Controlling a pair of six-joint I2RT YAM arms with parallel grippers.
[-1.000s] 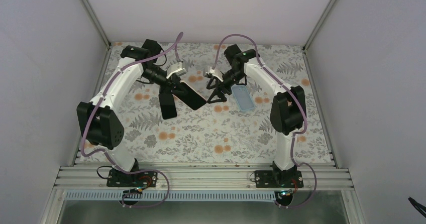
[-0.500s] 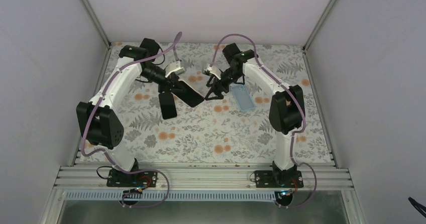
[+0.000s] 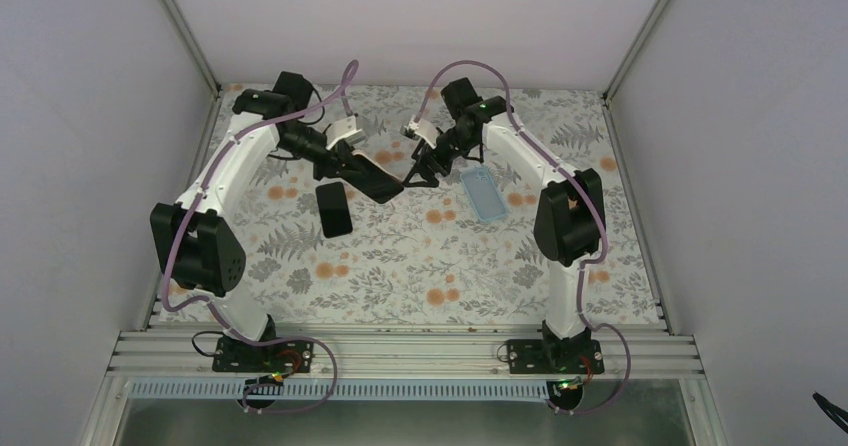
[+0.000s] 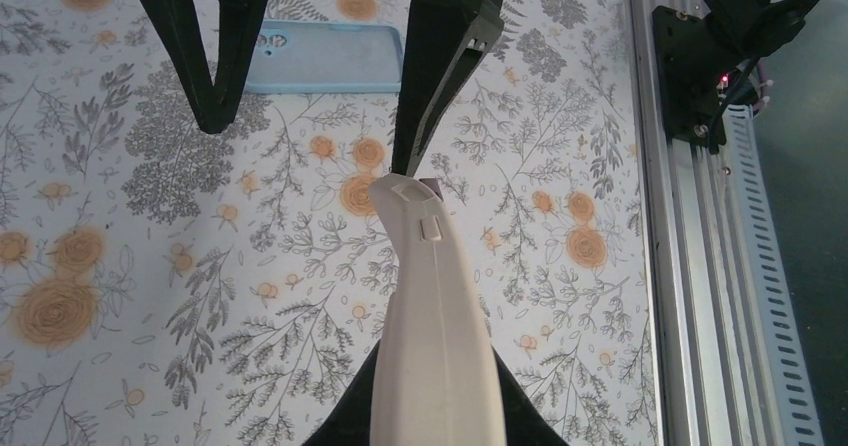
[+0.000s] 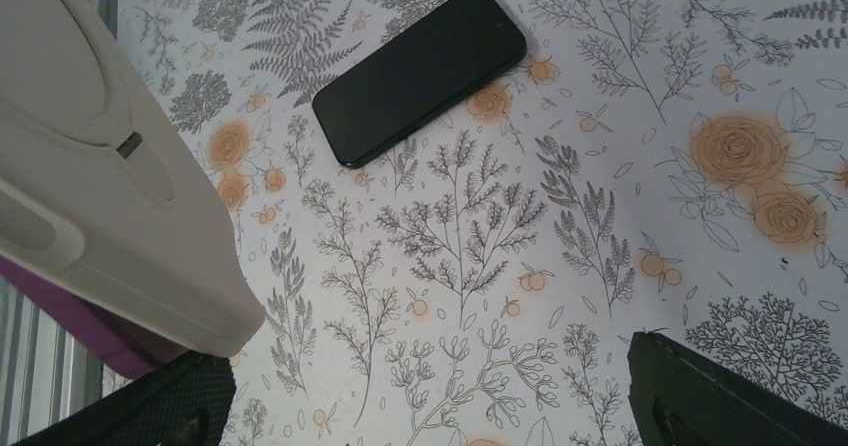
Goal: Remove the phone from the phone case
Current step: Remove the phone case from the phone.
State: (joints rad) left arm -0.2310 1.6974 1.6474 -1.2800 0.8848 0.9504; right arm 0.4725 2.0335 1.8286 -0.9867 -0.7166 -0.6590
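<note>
Both grippers have moved level toward the back, the left gripper (image 3: 345, 166) clamped on a cream-edged slab (image 4: 435, 296) (a cased phone, I'd guess), the right gripper (image 3: 422, 174) spread empty beside its tip, while a black phone (image 5: 420, 76) and blue case (image 3: 484, 194) lie apart below, so pulling looks imminent.

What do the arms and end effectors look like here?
The left arm and right arm have white shells, black joints and mauve cables. The left end effector and right end effector are black, with tapered fingers; a white block sits behind each.
</note>
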